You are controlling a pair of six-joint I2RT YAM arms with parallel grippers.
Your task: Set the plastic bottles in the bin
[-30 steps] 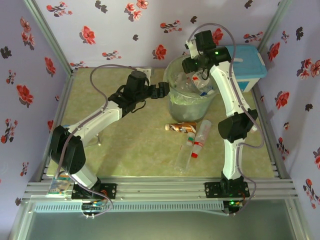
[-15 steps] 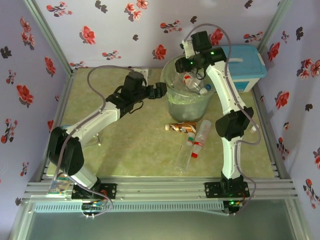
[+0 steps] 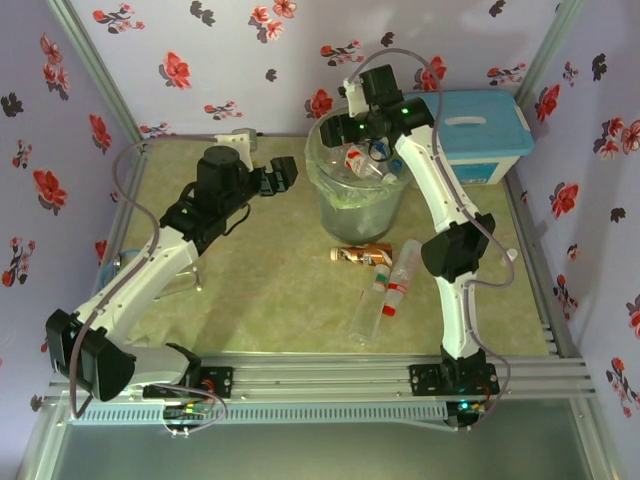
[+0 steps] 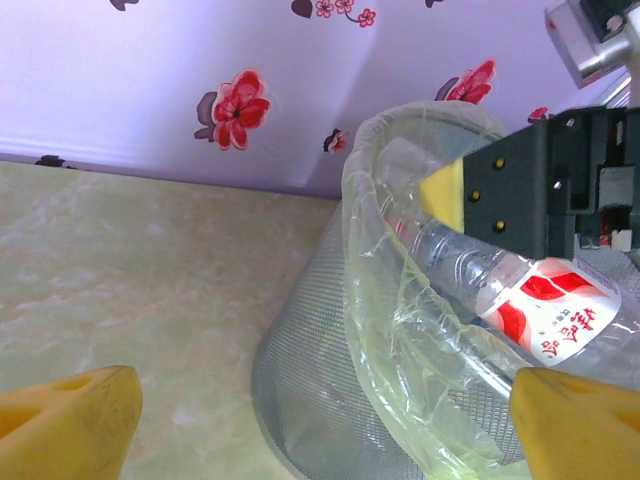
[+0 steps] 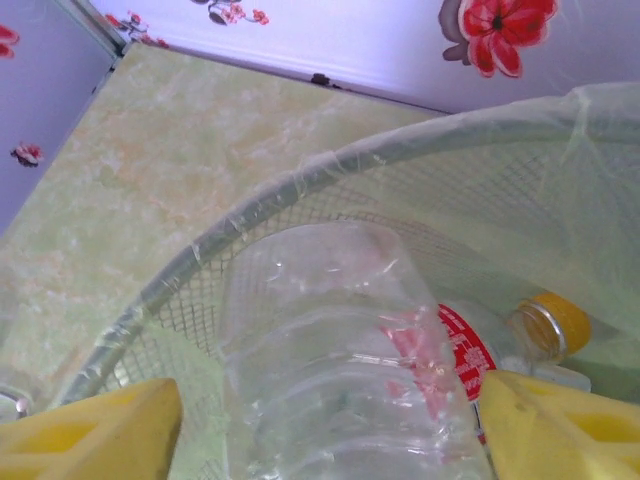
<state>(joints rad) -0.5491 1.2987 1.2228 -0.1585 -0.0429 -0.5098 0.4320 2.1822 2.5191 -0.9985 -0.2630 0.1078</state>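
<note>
The bin (image 3: 362,195), a round mesh bucket lined with a pale green bag, stands at the back of the table. My right gripper (image 3: 365,138) hovers over its rim, jaws spread. Between its fingers a clear plastic bottle (image 5: 340,350) hangs with a gap on each side, inside the bin (image 5: 200,262). Another bottle (image 5: 500,335) with a red label and yellow cap lies below. My left gripper (image 3: 284,178) is open and empty, left of the bin (image 4: 330,370). A brown-orange bottle (image 3: 362,255) and two clear bottles (image 3: 403,268) (image 3: 368,315) lie on the table in front.
A white box with a light-blue lid (image 3: 482,135) stands right of the bin, close to the right arm. Flowered walls close in the back and both sides. Bare green tabletop (image 3: 270,290) stretches between the left arm and the loose bottles.
The right gripper has shifted left over the bin and spread its jaws around the clear bottle. The left arm has pulled back to the left, away from the bin.
</note>
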